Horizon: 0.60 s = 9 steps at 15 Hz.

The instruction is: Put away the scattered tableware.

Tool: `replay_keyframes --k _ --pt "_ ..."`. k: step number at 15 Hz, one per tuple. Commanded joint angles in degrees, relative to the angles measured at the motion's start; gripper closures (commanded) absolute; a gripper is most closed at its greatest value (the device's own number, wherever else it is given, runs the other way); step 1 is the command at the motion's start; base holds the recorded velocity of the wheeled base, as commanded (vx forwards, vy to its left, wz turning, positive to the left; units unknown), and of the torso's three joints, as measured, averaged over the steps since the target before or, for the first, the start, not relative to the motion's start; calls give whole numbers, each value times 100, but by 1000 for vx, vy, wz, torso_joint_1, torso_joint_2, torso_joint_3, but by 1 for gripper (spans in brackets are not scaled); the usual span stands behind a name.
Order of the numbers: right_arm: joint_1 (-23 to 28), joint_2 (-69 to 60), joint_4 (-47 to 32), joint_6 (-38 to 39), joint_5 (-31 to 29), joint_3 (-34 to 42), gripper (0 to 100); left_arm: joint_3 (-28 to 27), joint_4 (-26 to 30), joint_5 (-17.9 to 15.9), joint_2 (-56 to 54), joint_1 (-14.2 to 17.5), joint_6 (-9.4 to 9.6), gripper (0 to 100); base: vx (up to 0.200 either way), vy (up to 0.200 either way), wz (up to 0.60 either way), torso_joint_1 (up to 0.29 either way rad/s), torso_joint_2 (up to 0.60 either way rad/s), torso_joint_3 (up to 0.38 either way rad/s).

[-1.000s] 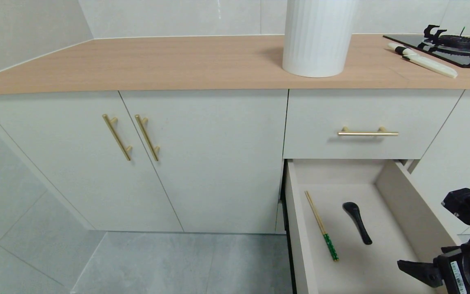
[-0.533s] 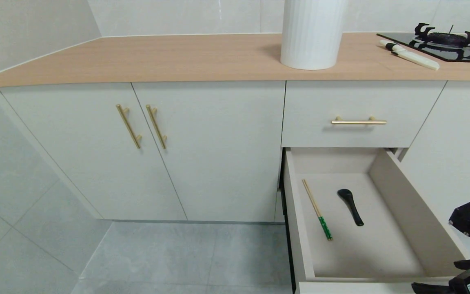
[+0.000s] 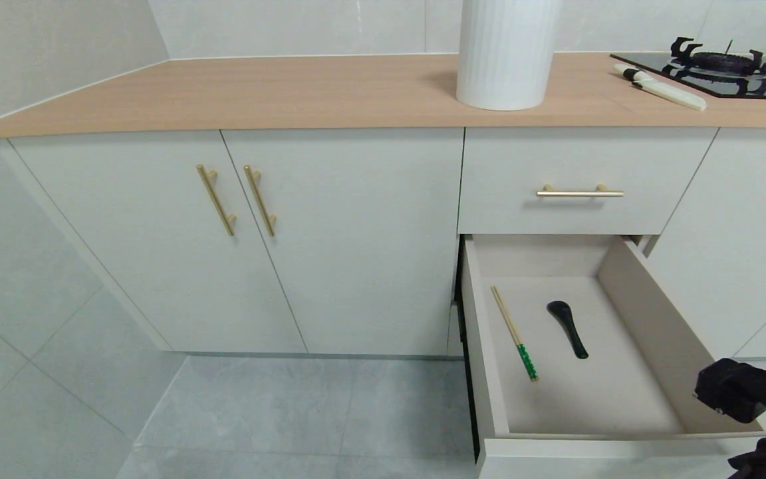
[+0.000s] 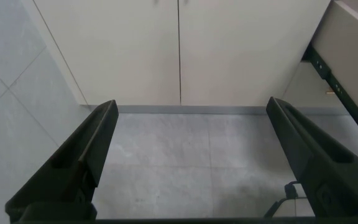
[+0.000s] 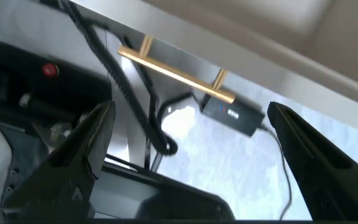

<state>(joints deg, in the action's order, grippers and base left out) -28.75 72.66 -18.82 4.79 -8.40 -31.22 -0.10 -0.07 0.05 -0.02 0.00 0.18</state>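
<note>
The lower drawer point(image 3: 622, 442) stands pulled out under the wooden counter. A pair of chopsticks with green ends point(image 3: 514, 332) lies along its left side, and a black spoon point(image 3: 567, 327) lies beside them near the middle. A white knife with a black band point(image 3: 661, 92) lies on the counter by the stove. My right arm point(image 3: 739, 394) is at the drawer's front right corner. My right gripper point(image 5: 190, 111) is open and empty, with the drawer's gold handle point(image 5: 176, 71) in front of it. My left gripper point(image 4: 191, 106) is open and empty over the grey floor, facing the cabinet doors.
A tall white ribbed cylinder point(image 3: 506, 53) stands on the counter point(image 3: 256, 93). A black gas stove point(image 3: 722, 63) is at the far right. The upper drawer with a gold handle point(image 3: 579, 193) is shut. Two cabinet doors point(image 3: 237, 199) stand shut on the left, above tiled floor point(image 3: 256, 419).
The whole picture has shifted, so the camera has drawn back and the drawer's front rim now shows. My right arm has sunk toward the lower right corner. Chopsticks and spoon lie as before.
</note>
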Motion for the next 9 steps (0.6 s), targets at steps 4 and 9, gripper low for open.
replay_keyframes --k 4,9 --pt "-17 1075 37 1059 -13 -411 0 1 -1 4 2 0 -1 0 0 0 0 0 0 0" --pt "-8 1374 300 1621 -215 -622 0 1 -1 4 2 0 -1 0 0 0 0 0 0 0"
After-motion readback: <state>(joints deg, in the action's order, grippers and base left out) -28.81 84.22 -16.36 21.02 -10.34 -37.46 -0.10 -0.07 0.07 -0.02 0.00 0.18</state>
